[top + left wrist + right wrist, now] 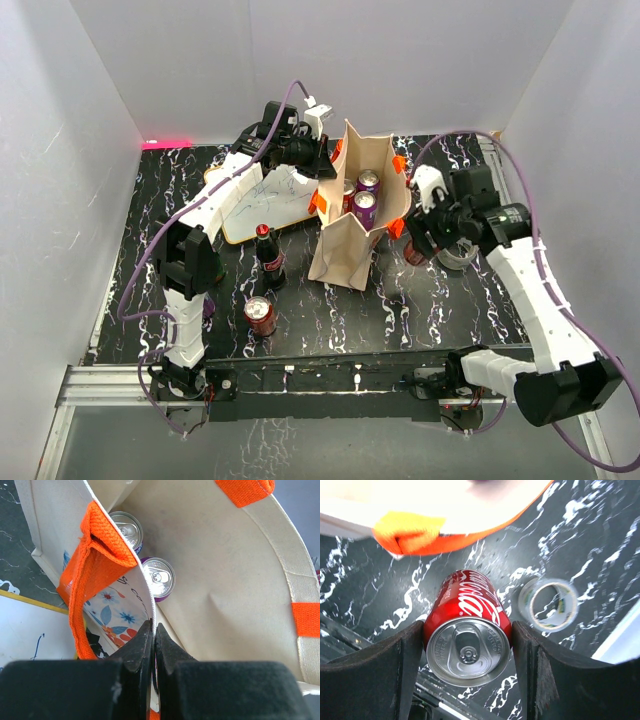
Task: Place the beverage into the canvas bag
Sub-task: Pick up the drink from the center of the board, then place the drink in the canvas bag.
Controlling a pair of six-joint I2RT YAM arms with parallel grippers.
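Black, white-veined marble tabletop carries the tall beige canvas bag with orange handles, upright at its middle with two purple-sided drink cans standing inside, and the left gripper is pinched tight on its rim. Just right of the bag, outside it, the red Coca-Cola can, white script readable, is clamped on both sides by the right gripper. A grey roll of tape lies beside it; a dark cola bottle stands left of the bag.

Two purple cans, three red cans, one bottle, one canvas bag.
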